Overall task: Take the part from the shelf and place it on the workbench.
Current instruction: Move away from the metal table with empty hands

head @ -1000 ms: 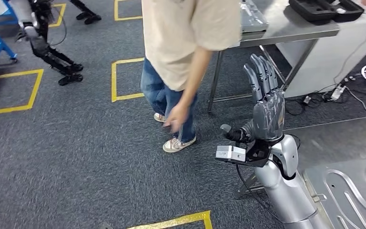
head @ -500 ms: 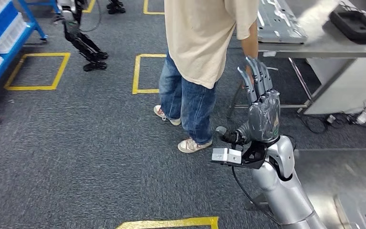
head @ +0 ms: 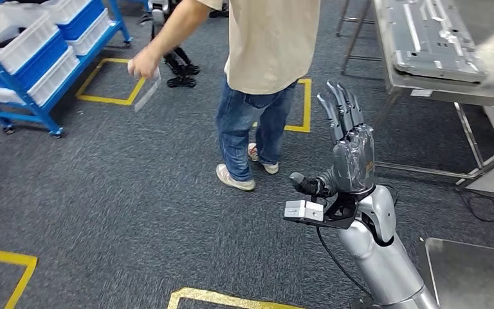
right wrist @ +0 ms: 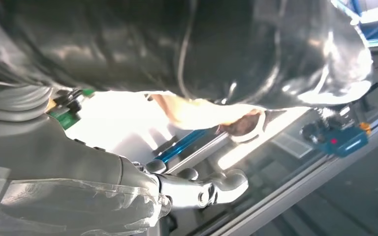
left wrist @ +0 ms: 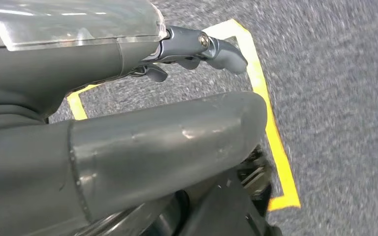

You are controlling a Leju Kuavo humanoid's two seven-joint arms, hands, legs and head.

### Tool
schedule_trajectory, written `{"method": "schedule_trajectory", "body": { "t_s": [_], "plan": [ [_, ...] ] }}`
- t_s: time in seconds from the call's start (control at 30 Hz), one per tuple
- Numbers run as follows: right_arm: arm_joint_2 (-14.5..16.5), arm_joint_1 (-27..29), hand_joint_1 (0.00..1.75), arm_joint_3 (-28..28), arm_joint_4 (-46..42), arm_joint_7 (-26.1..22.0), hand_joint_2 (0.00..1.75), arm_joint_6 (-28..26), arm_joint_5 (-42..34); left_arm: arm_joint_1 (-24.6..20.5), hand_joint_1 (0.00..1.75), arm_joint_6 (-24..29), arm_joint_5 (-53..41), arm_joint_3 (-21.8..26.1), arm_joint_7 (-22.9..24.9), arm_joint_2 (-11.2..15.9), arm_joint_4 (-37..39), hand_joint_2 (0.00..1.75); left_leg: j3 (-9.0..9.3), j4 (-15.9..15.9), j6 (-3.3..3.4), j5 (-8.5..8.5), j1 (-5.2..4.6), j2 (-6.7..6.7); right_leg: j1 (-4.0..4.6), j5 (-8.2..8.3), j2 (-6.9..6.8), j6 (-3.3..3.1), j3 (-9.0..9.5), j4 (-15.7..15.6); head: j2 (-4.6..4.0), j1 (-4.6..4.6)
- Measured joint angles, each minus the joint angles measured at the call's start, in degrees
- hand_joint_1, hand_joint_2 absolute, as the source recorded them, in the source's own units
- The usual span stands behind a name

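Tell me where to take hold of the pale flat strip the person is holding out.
Probably its free lower end: the person's hand pinches the top of the strip, which hangs tilted. Being thin and flat, it suits a pinch across its broad faces, approached from below, away from their fingers.

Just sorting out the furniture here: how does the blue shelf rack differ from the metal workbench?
The blue shelf rack has a blue frame and stands on small wheels; the metal workbench is bare grey steel on thin straight legs. The rack holds white and blue bins on tiers; the workbench carries a flat grey metal panel on its single top. The rack stands left of the person, the workbench right. Both stand on the grey carpet.
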Motion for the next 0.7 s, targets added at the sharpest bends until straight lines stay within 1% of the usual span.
{"method": "schedule_trajectory", "body": {
  "t_s": [0.03,0.07,0.1,0.13,0.17,0.2,0.23,0.27,0.3,0.33,0.37,0.4,0.43,0.47,0.5,0.53,0.57,0.6,0.63,0.67,0.7],
  "plan": [
    [0.0,0.0,0.0,0.02,0.04,0.03,0.0,0.11,0.02,0.04,0.0,0.13,0.08,0.09,0.01,0.01,0.0,0.0,-0.04,0.2,-0.21,0.46,0.15,0.28,0.0,-0.13,-0.79,0.08,-0.01,0.11,0.0,0.0],
    [0.0,-0.03,0.0,0.04,0.08,0.03,0.0,0.27,0.03,0.09,0.0,0.21,0.15,0.19,0.0,0.02,0.0,0.0,1.12,-1.86,-0.33,1.88,0.26,0.6,-0.04,-0.3,-1.52,0.21,0.01,0.27,0.0,0.0],
    [0.0,-0.1,0.0,0.05,0.1,0.04,0.0,0.44,0.05,0.11,0.0,0.24,0.19,0.28,-0.02,0.03,0.0,0.0,3.11,-5.45,-0.36,3.71,0.34,1.25,-0.08,-0.54,-2.23,0.4,0.05,0.5,0.0,0.0],
    [0.0,-0.21,0.0,0.07,0.1,0.05,0.0,0.58,0.1,0.06,0.0,0.21,0.22,0.36,-0.05,0.01,0.0,0.0,5.1,-9.06,-0.19,4.93,0.17,2.28,0.01,-0.82,-2.89,0.67,0.05,0.75,0.0,-0.01],
    [0.0,-0.36,0.0,0.09,0.1,0.07,0.0,0.69,0.14,-0.02,0.0,0.15,0.22,0.43,-0.11,-0.03,0.0,0.0,6.58,-11.89,0.16,5.74,0.0,3.05,0.12,-1.1,-3.48,0.99,0.06,1.0,0.0,0.02],
    [-0.01,-0.51,0.0,0.1,0.1,0.09,0.0,0.76,0.18,-0.06,0.0,0.08,0.22,0.47,-0.17,-0.13,0.0,0.0,7.31,-13.41,0.54,5.93,-0.19,3.52,0.25,-1.29,-3.97,1.29,0.1,1.12,0.0,0.03],
    [-0.01,-0.64,0.0,0.14,0.1,0.1,0.0,0.81,0.21,-0.04,0.0,-0.03,0.22,0.49,-0.24,-0.24,0.0,0.0,7.35,-13.76,0.97,5.71,-0.41,3.49,0.41,-1.39,-4.42,1.6,0.16,1.12,0.0,0.04],
    [-0.01,-0.75,0.0,0.19,0.1,0.11,0.0,0.91,0.21,0.03,0.0,-0.13,0.26,0.51,-0.33,-0.35,0.0,0.0,7.26,-13.88,1.34,5.85,-0.43,2.86,0.44,-1.42,-4.87,1.87,0.3,1.05,0.0,0.05],
    [-0.02,-0.87,0.0,0.26,0.1,0.11,0.0,1.02,0.2,0.13,0.0,-0.24,0.31,0.52,-0.41,-0.5,0.0,0.0,7.31,-14.05,1.7,5.95,-0.34,2.31,0.35,-1.57,-4.91,2.19,0.44,1.0,0.0,0.04],
    [-0.05,-1.0,0.0,0.33,0.09,0.11,0.0,1.16,0.15,0.18,0.0,-0.37,0.35,0.54,-0.5,-0.68,0.01,0.0,7.42,-14.29,2.06,6.09,-0.25,1.76,0.24,-2.07,-4.12,2.49,0.4,1.43,0.0,0.04],
    [-0.1,-1.14,0.0,0.4,0.09,0.11,0.0,1.32,0.1,0.14,0.0,-0.45,0.39,0.54,-0.59,-0.84,0.01,0.0,7.54,-14.54,2.44,6.25,-0.12,1.24,0.07,-3.11,-2.82,2.71,-0.08,2.75,0.0,0.05],
    [-0.21,-1.23,0.0,0.45,0.12,0.1,0.0,1.48,0.05,0.04,0.0,-0.5,0.41,0.54,-0.66,-0.98,0.02,0.0,7.63,-14.71,2.75,6.36,0.0,0.73,-0.06,-4.7,-1.16,2.85,-1.21,5.29,0.0,0.07],
    [-0.35,-1.25,0.0,0.51,0.19,0.09,0.0,1.58,0.01,-0.11,0.0,-0.52,0.42,0.54,-0.73,-1.1,0.03,0.0,7.6,-14.74,2.94,6.39,-0.05,0.17,-0.08,-6.5,0.3,2.87,-2.85,8.73,0.0,0.08],
    [-0.49,-1.22,0.0,0.58,0.28,0.07,0.0,1.66,-0.01,-0.22,0.0,-0.52,0.43,0.54,-0.79,-1.14,0.04,0.0,7.56,-14.74,3.1,6.4,-0.1,-0.43,-0.08,-8.03,1.03,2.87,-4.72,12.35,0.0,0.09],
    [-0.62,-1.17,0.0,0.66,0.41,0.05,0.0,1.7,-0.01,-0.26,0.0,-0.52,0.44,0.55,-0.82,-1.19,0.07,0.0,7.55,-14.73,3.18,6.39,-0.16,-1.09,-0.05,-8.75,1.4,2.86,-6.21,15.06,0.0,0.09],
    [-0.68,-1.13,0.0,0.74,0.52,0.03,0.0,1.69,-0.01,-0.23,0.0,-0.52,0.45,0.55,-0.85,-1.22,0.09,0.0,7.57,-14.71,3.22,6.39,-0.22,-1.78,-0.05,-8.36,1.56,2.82,-6.86,15.93,0.0,0.08],
    [-0.72,-1.13,0.0,0.8,0.6,0.01,0.0,1.68,-0.01,-0.19,0.0,-0.52,0.45,0.56,-0.86,-1.23,0.12,0.0,7.62,-14.68,3.23,6.39,-0.25,-2.52,-0.06,-6.89,1.72,2.72,-6.5,14.72,0.0,0.08],
    [-0.74,-1.13,0.0,0.84,0.64,0.0,0.0,1.67,-0.01,-0.15,0.0,-0.51,0.46,0.56,-0.86,-1.23,0.15,0.0,7.69,-14.63,3.19,6.39,-0.25,-3.27,-0.1,-4.68,2.19,2.58,-5.19,11.63,0.0,0.08],
    [-0.78,-1.14,0.0,0.86,0.65,-0.02,0.0,1.65,-0.01,-0.14,0.0,-0.5,0.46,0.56,-0.86,-1.26,0.16,0.0,7.71,-14.58,3.1,6.4,-0.24,-3.98,-0.18,-2.76,3.46,2.37,-3.56,7.95,0.0,0.08],
    [-0.81,-1.14,0.0,0.86,0.66,-0.03,0.0,1.62,0.0,-0.22,0.0,-0.45,0.44,0.56,-0.86,-1.28,0.17,0.0,7.61,-14.43,2.89,6.42,-0.28,-4.69,-0.28,-1.42,4.78,2.2,-2.14,4.61,0.0,0.08],
    [-0.85,-1.11,0.0,0.86,0.67,-0.05,0.0,1.59,0.02,-0.32,0.0,-0.39,0.42,0.56,-0.87,-1.3,0.18,0.0,7.41,-14.36,2.58,6.52,-0.25,-5.34,-0.31,-0.78,5.86,2.06,-1.24,2.47,0.0,0.08]
  ]
}}
